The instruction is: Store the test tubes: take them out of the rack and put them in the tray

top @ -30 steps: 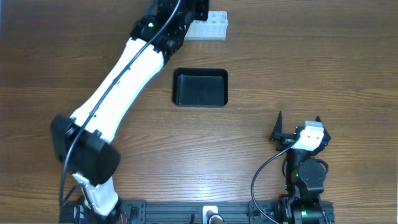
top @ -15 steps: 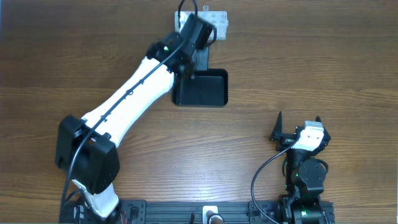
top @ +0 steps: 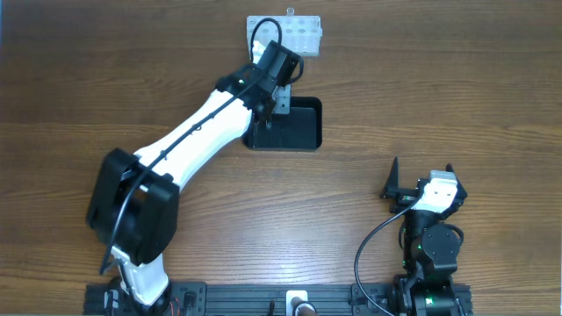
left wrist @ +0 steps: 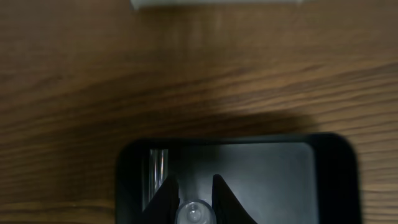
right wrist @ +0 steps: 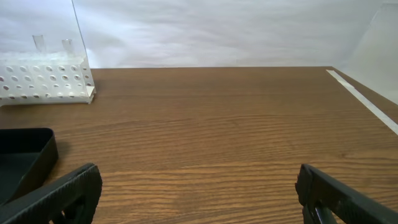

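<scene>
Left wrist view: left gripper (left wrist: 194, 198) sits over the black tray (left wrist: 329, 186), fingers pinching a test tube (left wrist: 194, 216) seen end-on. A second tube (left wrist: 158, 167) lies inside the tray along one wall. White rack (top: 294, 35) stands just beyond the tray on the worktop (top: 457, 79). Right gripper (right wrist: 196, 199) is well apart, fingers spread wide.

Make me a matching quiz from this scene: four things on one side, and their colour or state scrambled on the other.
Things:
1. rack
2. tray
3. test tube
4. right tool

States:
A. open, over bare wood
B. white, at the table's far edge
C. black, under the left tool
D. gripped between two fingers

Pairs: 1-B, 2-C, 3-D, 4-A
</scene>
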